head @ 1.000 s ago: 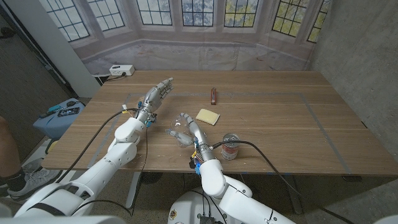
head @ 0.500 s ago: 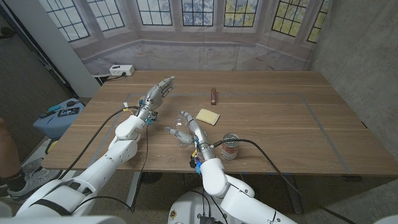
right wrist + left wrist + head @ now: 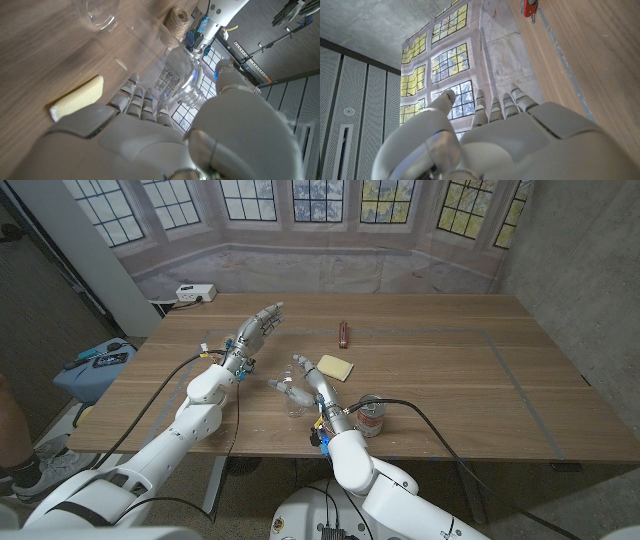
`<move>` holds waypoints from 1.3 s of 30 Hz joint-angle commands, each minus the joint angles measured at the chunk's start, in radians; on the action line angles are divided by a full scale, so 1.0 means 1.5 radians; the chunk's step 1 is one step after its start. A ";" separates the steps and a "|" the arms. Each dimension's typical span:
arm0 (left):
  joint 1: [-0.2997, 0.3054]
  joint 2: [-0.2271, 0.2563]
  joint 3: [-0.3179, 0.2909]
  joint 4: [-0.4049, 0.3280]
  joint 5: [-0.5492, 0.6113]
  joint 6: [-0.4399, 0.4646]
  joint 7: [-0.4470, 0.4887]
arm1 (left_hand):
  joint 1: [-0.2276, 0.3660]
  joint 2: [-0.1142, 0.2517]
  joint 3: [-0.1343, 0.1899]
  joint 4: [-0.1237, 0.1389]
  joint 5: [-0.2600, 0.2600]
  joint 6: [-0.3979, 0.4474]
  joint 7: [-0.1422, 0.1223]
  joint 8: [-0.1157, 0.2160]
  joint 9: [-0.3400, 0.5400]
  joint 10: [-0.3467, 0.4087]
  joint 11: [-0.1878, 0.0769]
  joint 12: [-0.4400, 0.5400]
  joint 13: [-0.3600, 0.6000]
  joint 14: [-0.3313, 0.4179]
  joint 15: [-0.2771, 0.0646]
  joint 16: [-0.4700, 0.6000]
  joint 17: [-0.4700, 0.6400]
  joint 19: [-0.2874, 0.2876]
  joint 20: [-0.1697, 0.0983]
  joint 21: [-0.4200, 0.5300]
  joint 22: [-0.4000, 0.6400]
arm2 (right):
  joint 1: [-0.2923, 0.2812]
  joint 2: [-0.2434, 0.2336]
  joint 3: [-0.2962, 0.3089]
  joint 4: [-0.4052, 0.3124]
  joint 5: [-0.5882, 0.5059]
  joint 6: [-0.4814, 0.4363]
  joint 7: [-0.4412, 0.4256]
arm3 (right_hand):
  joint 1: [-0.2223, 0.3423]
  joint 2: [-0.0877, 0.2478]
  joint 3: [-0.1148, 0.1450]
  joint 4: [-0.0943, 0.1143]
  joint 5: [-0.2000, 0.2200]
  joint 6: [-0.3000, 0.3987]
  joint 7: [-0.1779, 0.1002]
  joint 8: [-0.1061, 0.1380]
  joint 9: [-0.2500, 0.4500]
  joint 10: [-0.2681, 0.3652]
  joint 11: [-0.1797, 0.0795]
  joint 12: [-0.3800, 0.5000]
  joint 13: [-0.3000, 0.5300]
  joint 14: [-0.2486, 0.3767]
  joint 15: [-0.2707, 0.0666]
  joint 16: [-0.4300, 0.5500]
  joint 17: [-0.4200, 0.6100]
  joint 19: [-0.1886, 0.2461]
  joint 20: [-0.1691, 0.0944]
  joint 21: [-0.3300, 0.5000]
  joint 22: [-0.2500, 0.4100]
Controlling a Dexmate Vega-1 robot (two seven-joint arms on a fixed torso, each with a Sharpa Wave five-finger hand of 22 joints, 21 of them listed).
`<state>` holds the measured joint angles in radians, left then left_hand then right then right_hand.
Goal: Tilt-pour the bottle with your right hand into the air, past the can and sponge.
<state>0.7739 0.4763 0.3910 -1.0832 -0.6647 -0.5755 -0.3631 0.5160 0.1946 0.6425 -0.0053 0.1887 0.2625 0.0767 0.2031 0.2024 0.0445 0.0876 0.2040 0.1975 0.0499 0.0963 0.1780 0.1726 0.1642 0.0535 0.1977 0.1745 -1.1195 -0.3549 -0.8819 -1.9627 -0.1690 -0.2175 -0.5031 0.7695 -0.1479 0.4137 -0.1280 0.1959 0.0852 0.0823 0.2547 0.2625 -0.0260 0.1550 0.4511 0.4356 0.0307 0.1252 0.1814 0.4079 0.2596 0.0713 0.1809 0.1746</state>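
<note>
the can [image 3: 371, 417] stands upright on the wooden counter [image 3: 450, 380] near its front edge, and everything else is placed from it. just beside the can, on the robot's left of it, the right arm rises from the front edge, and the right hand [image 3: 304, 380] grips a clear plastic bottle [image 3: 287, 389], lifted off the counter and lying over on its side, with its length running away from the can toward the robot's left. in the right wrist view the right hand [image 3: 150, 135] shows its fingers [image 3: 137, 97] wrapped against the clear bottle [image 3: 180, 75], thumb on the other side, the neck pointing away from the palm. a clear glass [image 3: 294, 408] sits on the counter beneath the bottle, left of the can. the yellow sponge [image 3: 335, 366] lies flat just beyond the can and beyond the right hand; it also shows in the right wrist view [image 3: 76, 97]. farther back from the can, past the sponge, a small dark red object [image 3: 343, 333] lies on the counter. well to the left of the can and farther back, the left hand [image 3: 257, 329] is over the counter with fingers straight and together, holding nothing; the left wrist view shows it [image 3: 495, 130] the same way, fingers extended side by side
</note>
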 commanded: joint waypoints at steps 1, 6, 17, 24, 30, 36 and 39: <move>-0.001 0.002 0.005 -0.007 0.006 0.013 0.008 | 0.008 0.000 0.000 -0.001 0.002 0.002 0.001 -0.001 0.003 0.001 0.004 0.007 0.002 -0.003 0.004 0.003 0.000 -0.002 0.002 0.002 0.001 | 0.005 -0.015 0.019 -0.021 0.019 0.000 0.019 | -0.008 0.001 -0.005 0.002 -0.001 0.000 0.003 -0.002 0.002 0.004 0.002 0.000 0.001 -0.002 0.002 0.004 0.001 -0.007 0.002 0.003 0.002; -0.009 0.000 0.006 0.002 0.005 0.014 0.003 | 0.008 0.000 0.000 -0.001 0.003 0.002 0.000 -0.001 0.003 0.000 0.004 0.007 0.002 -0.003 0.004 0.003 0.000 -0.002 0.003 0.001 0.001 | 0.011 -0.018 0.026 -0.027 0.033 -0.005 0.032 | -0.013 0.003 -0.007 0.004 -0.002 0.001 0.003 -0.003 0.002 0.006 0.004 0.000 0.001 -0.004 0.007 0.004 -0.001 -0.012 0.005 0.002 0.002; -0.032 -0.010 0.006 0.040 0.001 0.006 -0.016 | 0.008 0.000 -0.001 -0.001 0.003 0.003 0.000 -0.001 0.003 0.001 0.003 0.007 0.002 -0.003 0.004 0.003 0.000 -0.002 0.003 0.001 0.001 | 0.020 -0.026 0.044 -0.047 0.066 -0.008 0.053 | -0.036 0.008 -0.014 0.012 -0.004 0.019 0.003 0.003 0.002 0.019 0.005 0.002 -0.003 -0.001 0.010 0.009 -0.004 -0.014 0.011 0.005 0.001; -0.051 -0.022 0.011 0.062 0.002 0.009 -0.024 | 0.008 0.000 -0.001 -0.001 0.003 0.003 0.000 -0.001 0.003 0.001 0.003 0.007 0.002 -0.003 0.004 0.003 0.000 -0.002 0.004 0.001 0.001 | 0.023 -0.042 0.058 -0.077 0.086 -0.021 0.067 | -0.056 0.014 -0.021 0.021 -0.005 0.032 0.005 0.006 0.001 0.031 0.008 0.003 -0.006 0.001 0.011 0.012 -0.007 -0.016 0.012 0.007 0.001; -0.059 -0.027 0.016 0.065 0.009 0.013 -0.019 | 0.008 0.001 -0.001 -0.001 0.003 0.002 0.000 -0.002 0.003 0.001 0.004 0.007 0.002 -0.003 0.004 0.003 0.000 -0.002 0.004 0.001 0.001 | 0.022 -0.055 0.074 -0.084 0.102 -0.007 0.069 | -0.109 0.047 -0.030 0.050 -0.008 0.054 0.002 0.011 0.001 0.046 0.008 0.001 -0.015 0.004 0.011 0.017 -0.008 -0.015 0.013 0.010 0.002; -0.053 -0.022 0.017 0.045 0.018 0.026 0.006 | 0.009 0.001 -0.001 -0.001 0.003 0.002 0.000 -0.002 0.004 0.002 0.004 0.008 0.002 -0.003 0.004 0.003 0.000 -0.002 0.003 0.002 0.001 | 0.031 -0.067 0.093 -0.083 0.125 0.005 0.083 | -0.153 0.079 -0.036 0.076 -0.010 0.070 0.003 0.014 0.001 0.059 0.007 0.000 -0.022 0.012 0.008 0.023 -0.008 -0.015 0.011 0.012 0.002; -0.048 -0.021 0.016 0.033 0.021 0.031 0.022 | 0.009 0.001 -0.001 -0.001 0.003 0.002 0.000 -0.002 0.004 0.003 0.004 0.008 0.002 -0.003 0.004 0.003 0.000 -0.002 0.004 0.002 0.001 | 0.034 -0.071 0.104 -0.081 0.137 0.016 0.086 | -0.192 0.119 -0.039 0.102 -0.011 0.086 -0.003 0.016 -0.001 0.069 0.002 -0.002 -0.028 0.014 0.001 0.026 -0.007 -0.018 0.005 0.012 0.002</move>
<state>0.6984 0.4438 0.4109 -1.0022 -0.6514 -0.5551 -0.3806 0.5160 0.1945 0.6425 -0.0053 0.1887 0.2626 0.0767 0.2032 0.2022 0.0445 0.0876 0.2081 0.1975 0.0499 0.0963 0.1780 0.1726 0.1604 0.0573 0.1977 0.1745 -1.0826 -0.4331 -0.7736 -2.0765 -0.0200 -0.2283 -0.3988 0.5287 -0.0099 0.3562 -0.0029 0.1806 0.1922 0.0838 0.2713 0.2609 0.0613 0.1609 0.4512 0.3989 0.0440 0.1308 0.2123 0.3941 0.2330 0.0840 0.1926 0.1746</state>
